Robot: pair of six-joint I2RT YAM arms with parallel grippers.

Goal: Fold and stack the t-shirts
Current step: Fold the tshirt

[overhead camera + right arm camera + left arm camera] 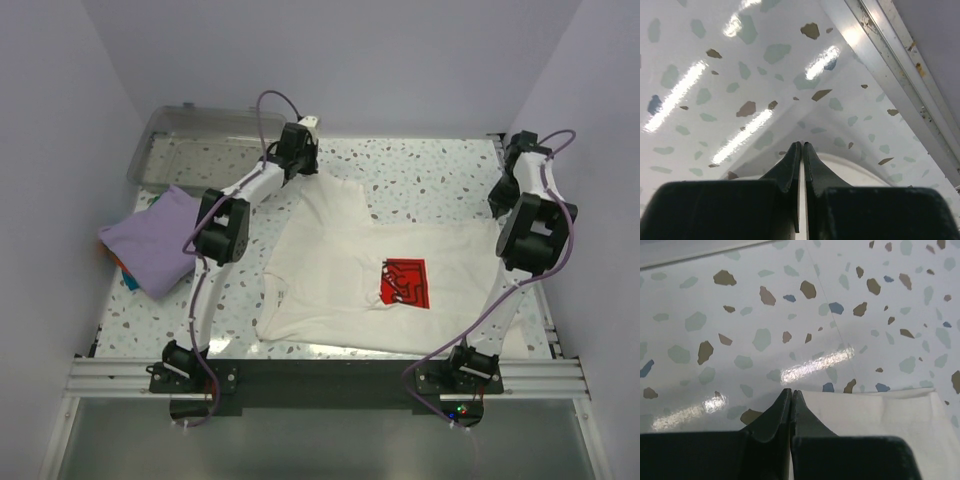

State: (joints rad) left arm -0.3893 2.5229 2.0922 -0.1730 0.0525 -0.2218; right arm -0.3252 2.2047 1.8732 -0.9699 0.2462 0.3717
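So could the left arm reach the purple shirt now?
Probably yes: the purple shirt lies uncovered beside its elbow, nothing between, though the left gripper seems pinched on the white shirt.

Cream-white t-shirt [330,270]: spread open and mostly flat, print side up, across the middle of the table [440,185]. Red square logo [403,283] on the chest, right of centre. One sleeve reaching toward the far left; mild creases. Lavender-purple t-shirt [155,240]: plain, folded into a rough, rumpled rectangle, at the table's left edge and partly past it, not touching the cream one.
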